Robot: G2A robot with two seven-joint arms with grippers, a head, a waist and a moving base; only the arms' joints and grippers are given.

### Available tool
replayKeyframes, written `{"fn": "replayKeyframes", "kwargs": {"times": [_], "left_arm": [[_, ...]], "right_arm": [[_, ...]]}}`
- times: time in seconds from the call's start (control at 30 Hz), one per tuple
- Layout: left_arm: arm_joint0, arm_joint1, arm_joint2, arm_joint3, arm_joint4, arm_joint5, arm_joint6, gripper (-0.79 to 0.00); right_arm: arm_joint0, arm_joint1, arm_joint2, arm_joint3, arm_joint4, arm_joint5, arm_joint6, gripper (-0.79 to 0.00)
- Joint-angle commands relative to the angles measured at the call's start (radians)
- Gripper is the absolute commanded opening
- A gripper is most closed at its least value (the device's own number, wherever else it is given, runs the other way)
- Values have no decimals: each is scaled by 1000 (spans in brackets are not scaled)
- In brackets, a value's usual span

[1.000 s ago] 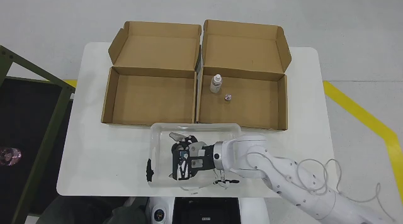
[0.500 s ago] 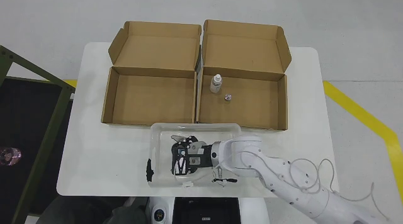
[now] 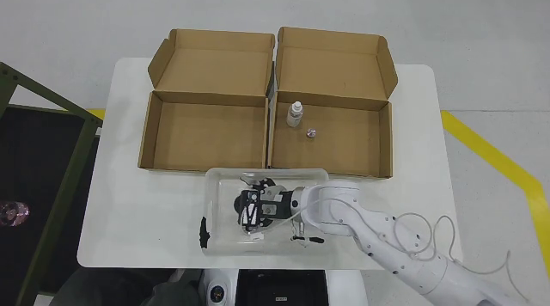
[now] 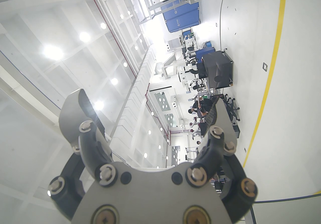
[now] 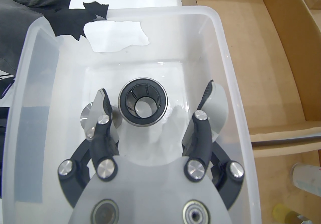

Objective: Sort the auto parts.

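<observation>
Centrally, my right jaws hang spread wide and empty inside the clear tub (image 5: 163, 9) at the near edge of the bench (image 3: 129, 203). A metal sleeve (image 5: 133, 95) stands upright on the tub floor between the fingertips, nearer one of them. A small metal disc (image 5: 86, 113) lies just beside it. Beyond the tub, the right cardboard box (image 3: 344, 143) holds a white bottle (image 3: 295, 114) and a small metal piece (image 3: 312, 133). My left jaws, likewise spread and empty, point out across the room.
</observation>
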Motion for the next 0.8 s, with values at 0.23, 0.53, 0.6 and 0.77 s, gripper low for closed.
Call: {"fn": "replayKeyframes", "kwargs": {"times": [0.23, 0.53, 0.6, 0.77], "left_arm": [[0, 0, 0, 0, 0, 0, 0, 0], [0, 0, 0, 0, 0, 0, 0, 0], [0, 0, 0, 0, 0, 0, 0, 0], [0, 0, 0, 0, 0, 0, 0, 0]], "right_arm": [[-6, -12, -3, 22, -3, 1, -4, -323], [-6, -26, -10, 35, -8, -4, -2, -394], [-6, -29, -10, 39, -9, -5, -1, -394], [-6, -35, -10, 47, -10, -12, 2, -391]]}}
